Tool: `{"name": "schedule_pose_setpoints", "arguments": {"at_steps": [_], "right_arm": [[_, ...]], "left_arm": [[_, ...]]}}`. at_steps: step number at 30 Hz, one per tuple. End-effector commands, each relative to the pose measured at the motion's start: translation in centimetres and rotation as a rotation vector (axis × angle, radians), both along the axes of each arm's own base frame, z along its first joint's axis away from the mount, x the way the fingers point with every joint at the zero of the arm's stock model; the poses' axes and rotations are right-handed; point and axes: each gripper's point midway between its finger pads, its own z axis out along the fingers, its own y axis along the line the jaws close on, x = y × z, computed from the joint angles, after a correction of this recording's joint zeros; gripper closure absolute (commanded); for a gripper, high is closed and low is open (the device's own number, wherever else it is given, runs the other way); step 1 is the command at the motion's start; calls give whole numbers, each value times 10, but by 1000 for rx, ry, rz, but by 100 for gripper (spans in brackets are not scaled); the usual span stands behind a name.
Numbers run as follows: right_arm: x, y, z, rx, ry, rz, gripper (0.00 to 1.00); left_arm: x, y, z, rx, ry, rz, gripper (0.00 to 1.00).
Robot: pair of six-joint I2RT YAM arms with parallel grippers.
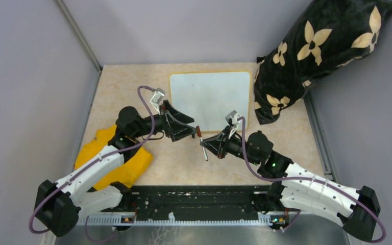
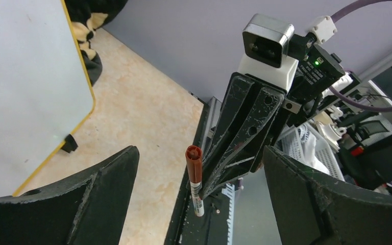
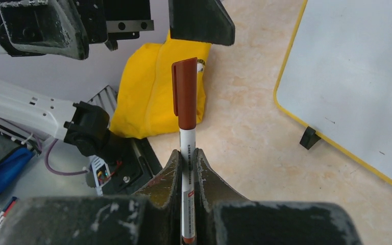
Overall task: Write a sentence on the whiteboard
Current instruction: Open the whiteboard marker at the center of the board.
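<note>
At the far middle of the counter (image 1: 184, 171) sits the whiteboard (image 1: 209, 97), its face plain white in all three views. Nearer, the right claw (image 3: 186, 164) is clamped tight on a marker (image 3: 186, 97) with its brown cap on. The print on the barrel is too fine to read. The left claw (image 1: 191, 128) gapes wide and holds nothing, its fingers either side of the cap. Both wrist views catch the board's black foot (image 3: 309, 137), which the overhead view shows too. A yellow cloth (image 1: 93, 149) lies left.
</note>
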Motion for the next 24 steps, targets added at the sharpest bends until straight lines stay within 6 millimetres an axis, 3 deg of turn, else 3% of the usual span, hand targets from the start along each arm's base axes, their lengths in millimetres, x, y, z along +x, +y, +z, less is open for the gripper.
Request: {"name": "schedule_pose_setpoints", "arguments": {"at_steps": [1, 13, 24], "right_arm": [[-5, 5, 42, 91, -95, 36, 100], [-3, 10, 51, 108, -99, 41, 100], [-1, 14, 48, 100, -90, 49, 100]], "left_arm": [[-18, -7, 14, -42, -12, -108, 4], [-28, -20, 0, -23, 36, -171, 20], [-27, -21, -7, -19, 49, -160, 51]]}}
